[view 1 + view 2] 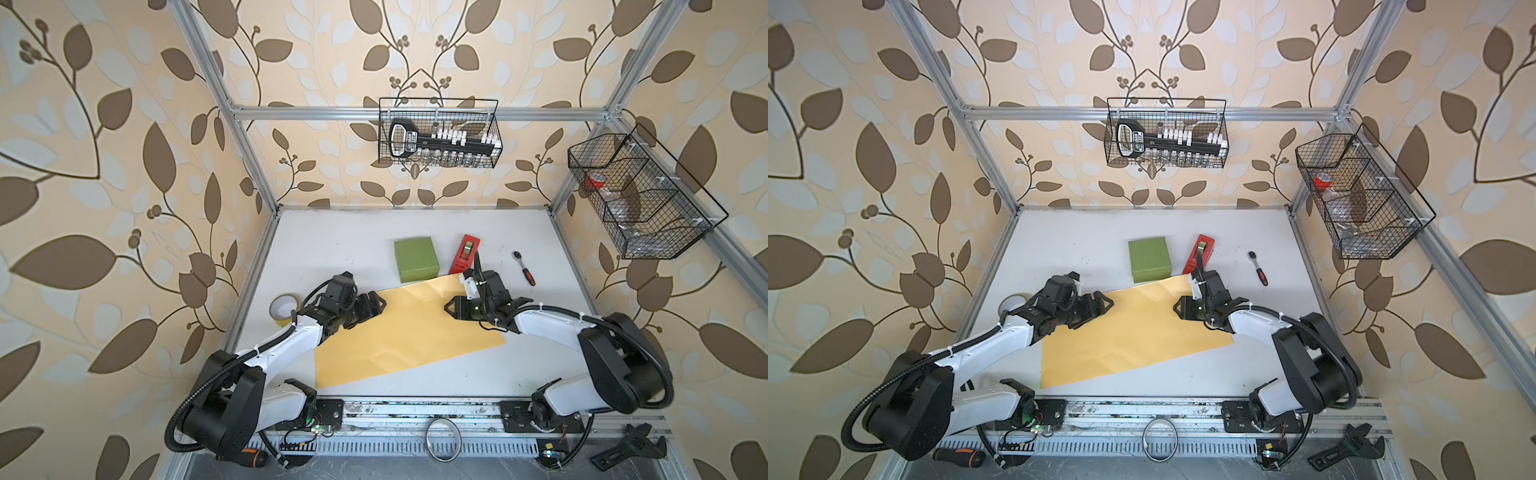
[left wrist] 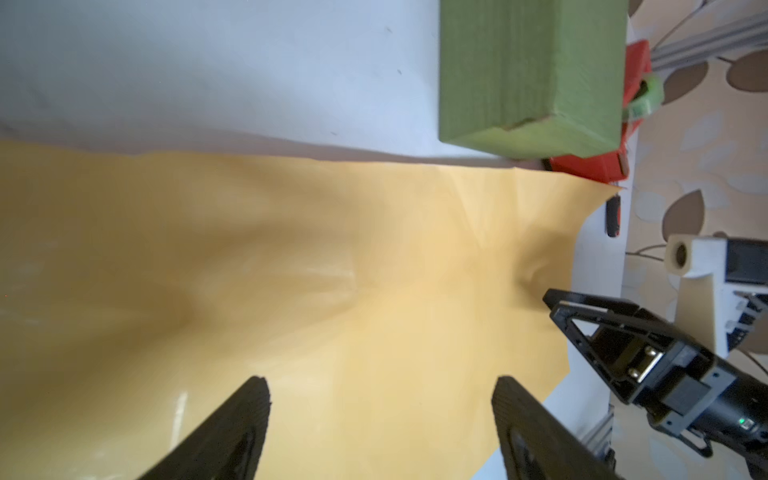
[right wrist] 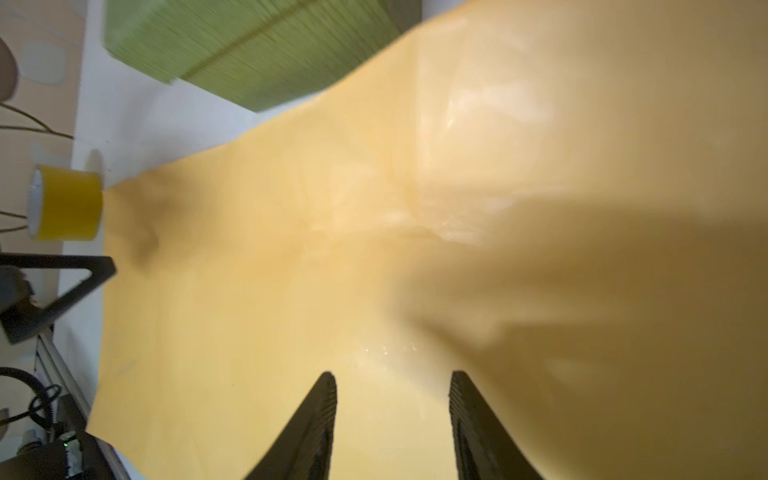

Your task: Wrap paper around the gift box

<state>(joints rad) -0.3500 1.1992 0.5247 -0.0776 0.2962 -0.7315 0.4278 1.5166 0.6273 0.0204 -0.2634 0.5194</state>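
Pale yellow-orange paper (image 1: 409, 332) lies flat on the desk (image 1: 332, 245), its far edge right at the green gift box (image 1: 415, 259), which sits off the sheet. It looks thin, limp and slippery (crease-prone too), so pinch an edge or corner. The left claw (image 1: 379, 305) and right claw (image 1: 451, 309) hang over it, jaws apart and empty.

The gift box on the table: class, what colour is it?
The gift box is green, finely ribbed; clearest in the left wrist view.
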